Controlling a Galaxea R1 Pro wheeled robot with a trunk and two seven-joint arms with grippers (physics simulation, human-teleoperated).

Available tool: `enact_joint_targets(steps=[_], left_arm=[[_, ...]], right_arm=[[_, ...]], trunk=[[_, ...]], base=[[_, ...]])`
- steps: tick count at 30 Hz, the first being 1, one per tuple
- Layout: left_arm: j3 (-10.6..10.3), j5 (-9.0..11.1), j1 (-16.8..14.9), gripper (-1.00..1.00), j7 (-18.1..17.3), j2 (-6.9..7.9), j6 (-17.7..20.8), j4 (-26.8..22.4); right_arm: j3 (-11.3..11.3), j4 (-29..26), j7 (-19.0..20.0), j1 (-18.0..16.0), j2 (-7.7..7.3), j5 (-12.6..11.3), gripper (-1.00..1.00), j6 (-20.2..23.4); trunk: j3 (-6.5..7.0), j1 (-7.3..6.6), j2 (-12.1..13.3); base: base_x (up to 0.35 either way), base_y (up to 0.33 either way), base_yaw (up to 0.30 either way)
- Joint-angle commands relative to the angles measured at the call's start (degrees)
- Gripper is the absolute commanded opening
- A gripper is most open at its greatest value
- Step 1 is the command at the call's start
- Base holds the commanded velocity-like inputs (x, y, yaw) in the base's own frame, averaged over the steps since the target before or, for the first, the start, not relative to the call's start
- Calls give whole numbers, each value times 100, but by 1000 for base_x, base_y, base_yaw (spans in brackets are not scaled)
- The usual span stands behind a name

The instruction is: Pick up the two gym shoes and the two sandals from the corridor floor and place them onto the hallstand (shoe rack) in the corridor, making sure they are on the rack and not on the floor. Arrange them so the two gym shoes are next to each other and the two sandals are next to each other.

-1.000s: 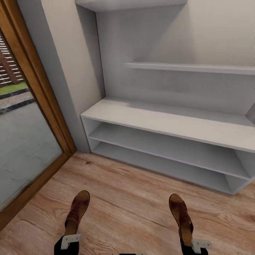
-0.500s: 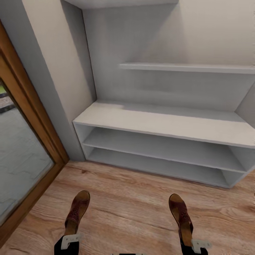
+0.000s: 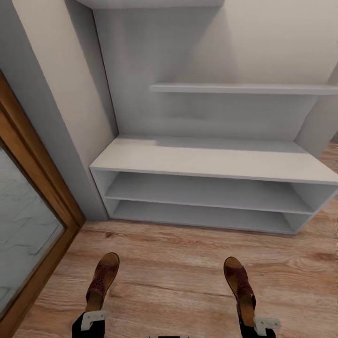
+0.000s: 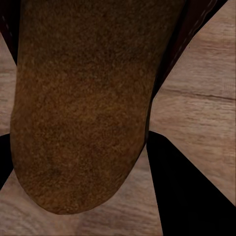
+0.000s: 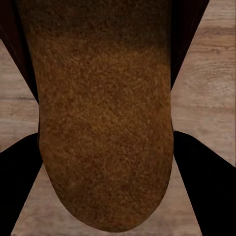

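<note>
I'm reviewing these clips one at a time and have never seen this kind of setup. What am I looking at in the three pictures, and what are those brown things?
This is a simulated wheeled robot with two arms, steered by a person. The large picture comes from a camera on its head, looking forward and down. Ahead stands the pale grey hallstand: a bench top, two open shelf rows below and shelves on a tall back panel. No shoes sit on the parts in view. Under it is the wood-plank corridor floor, and a wood-framed glass door is at the robot's left.

At the bottom edge, each arm's tool carries one brown sandal, toe pointing forward: the left sandal in the left tool, the right sandal in the right tool.

The two smaller pictures come from cameras near each tool, looking along its fingers. Each shows the tan insole close up, left and right, above the floor.
</note>
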Motion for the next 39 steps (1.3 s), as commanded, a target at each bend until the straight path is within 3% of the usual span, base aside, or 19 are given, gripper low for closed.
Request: enact_joint_targets(steps=[1,15,39], left_arm=[[15,-43,-3,-100,0,-2,-18,6],[15,-47,-5,-100,0,-1,-18,14],[17,-53,-44,-100,9,-15,64,1]], right_arm=[[-39,5,-2,-5,4,60,-100,-20],[-44,5,-2,-5,2,60,-100,-17],[-60,-24,-13,-5,-47,54,-100,-24]], trunk=[[-4,-1,-2],[-4,-1,-2],[-4,-1,-2]], base=[[0,294,-236],[0,80,-191],[-14,0,-5]])
